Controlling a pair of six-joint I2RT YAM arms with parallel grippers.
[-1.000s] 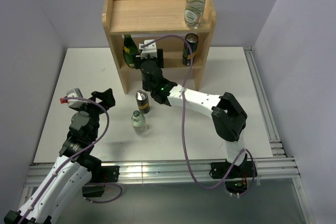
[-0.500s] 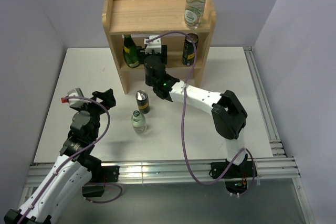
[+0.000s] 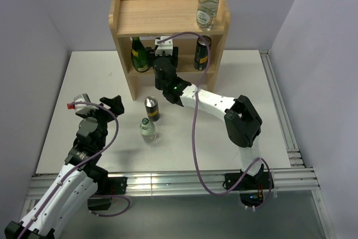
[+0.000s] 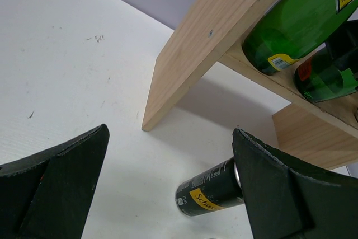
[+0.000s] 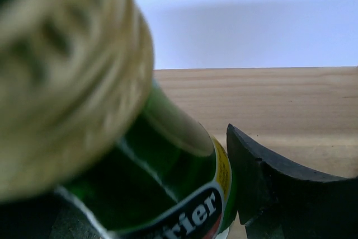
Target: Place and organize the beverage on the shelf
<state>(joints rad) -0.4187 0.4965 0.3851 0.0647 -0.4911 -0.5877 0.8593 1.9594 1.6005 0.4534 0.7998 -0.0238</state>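
The wooden shelf stands at the back. One clear bottle stands on its top board. On the lower tier are a dark green bottle at the left and a can at the right. My right gripper reaches into the lower tier, shut on the second dark green bottle, which fills the right wrist view. Another can and a clear bottle stand on the table. My left gripper is open and empty, left of that can.
The shelf's left side panel stands just beyond my left gripper. A metal rail runs along the table's right edge and another along the front. Grey walls close in on both sides.
My right arm has pushed farther into the lower tier with the dark green bottle. The left arm has barely moved.
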